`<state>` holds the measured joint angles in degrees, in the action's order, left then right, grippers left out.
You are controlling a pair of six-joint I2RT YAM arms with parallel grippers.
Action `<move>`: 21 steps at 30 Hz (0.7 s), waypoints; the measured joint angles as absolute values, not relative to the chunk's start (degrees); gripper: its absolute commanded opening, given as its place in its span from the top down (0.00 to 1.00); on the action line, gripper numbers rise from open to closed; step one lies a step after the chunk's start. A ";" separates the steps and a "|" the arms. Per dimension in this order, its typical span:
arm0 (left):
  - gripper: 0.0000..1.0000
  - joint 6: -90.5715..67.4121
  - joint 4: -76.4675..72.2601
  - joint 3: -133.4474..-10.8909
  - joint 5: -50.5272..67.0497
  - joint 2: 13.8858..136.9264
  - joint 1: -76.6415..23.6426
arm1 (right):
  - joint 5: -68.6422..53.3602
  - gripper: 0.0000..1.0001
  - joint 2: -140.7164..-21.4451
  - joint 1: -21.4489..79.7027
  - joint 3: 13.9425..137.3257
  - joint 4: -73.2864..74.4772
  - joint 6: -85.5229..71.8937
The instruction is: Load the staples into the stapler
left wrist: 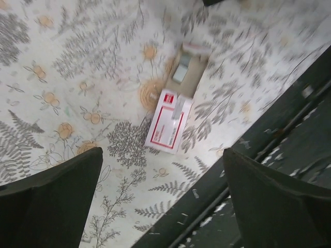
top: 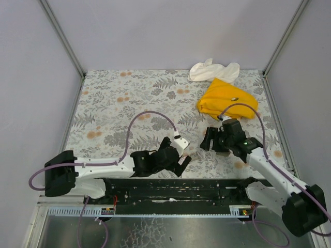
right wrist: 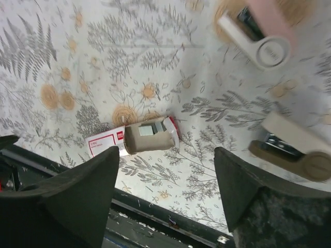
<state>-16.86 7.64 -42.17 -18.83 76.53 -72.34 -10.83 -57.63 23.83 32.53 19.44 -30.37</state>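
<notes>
left claw (left wrist: 163,154) wide apart, right claw (right wrist: 166,155) apart too, neither gripping anything. small flat pink cardboard box of staples (left wrist: 166,123) with white label lies on floral-patterned table (left wrist: 77,77), below both claws, tan inner piece (left wrist: 187,77) slid partway out.

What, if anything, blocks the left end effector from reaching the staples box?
Probably reachable, yes: the staples box lies uncovered on the table, framed between the left end effector's open fingers.

Stapler (right wrist: 261,46) blurry, cropped, R wrist view
</notes>
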 measured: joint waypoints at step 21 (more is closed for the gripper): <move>0.00 -19.68 27.79 -64.49 0.10 67.64 -29.47 | 6.74 0.03 -68.84 23.83 44.75 29.41 -25.67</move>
<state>-19.68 27.79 -64.49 0.10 67.64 -29.47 6.74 -68.84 23.83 44.75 29.41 -25.67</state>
